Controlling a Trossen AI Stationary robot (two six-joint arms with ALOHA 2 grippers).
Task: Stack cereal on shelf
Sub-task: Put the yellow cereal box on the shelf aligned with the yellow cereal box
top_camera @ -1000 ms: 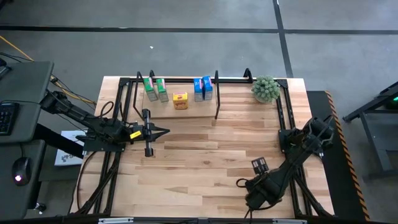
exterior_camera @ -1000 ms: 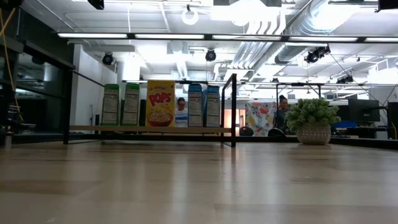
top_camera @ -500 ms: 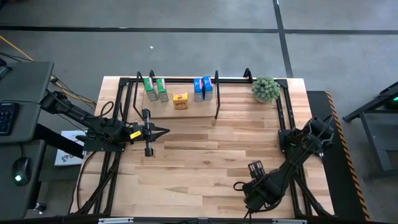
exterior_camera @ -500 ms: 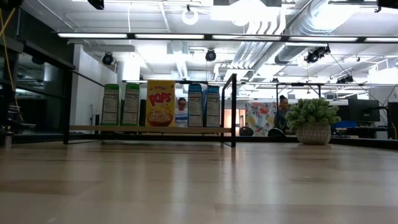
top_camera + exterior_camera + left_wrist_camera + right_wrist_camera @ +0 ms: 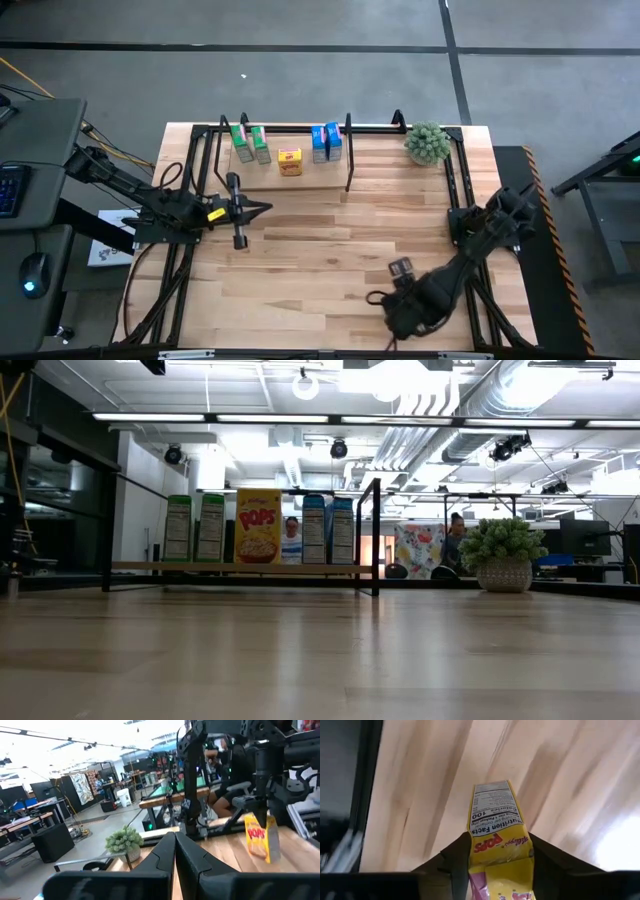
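The shelf point(image 5: 283, 178), a black tube rack with a wooden board, stands at the table's far side. On its board stand two green cereal boxes point(image 5: 195, 528), a yellow Pops box point(image 5: 258, 525) and two blue boxes point(image 5: 328, 529). My right gripper point(image 5: 497, 865), near the table's near edge point(image 5: 385, 302), is shut on another yellow Pops box point(image 5: 496, 827). That box also shows in the left wrist view point(image 5: 260, 837). My left gripper point(image 5: 175, 855) is shut and hovers in front of the rack's left part point(image 5: 262, 209), touching nothing. My right gripper pinches the yellow Pops box between its two fingers point(image 5: 457, 862), which lie on the box's two broad faces at its upper end point(image 5: 260, 820). The fingers come from above, pointing down. The box hangs below them, slightly tilted and seemingly clear of the table.
A round green plant in a pot point(image 5: 427, 143) stands at the table's far right corner, right of the rack. Bare planks point(image 5: 320, 250) lie between the two arms. Black frame tubes run along the table's left point(image 5: 185, 180) and right point(image 5: 455, 180) sides.
My right gripper, with the yellow box in it, has moved a little toward the table's left edge. The boxes on the rack and my left arm have kept still.
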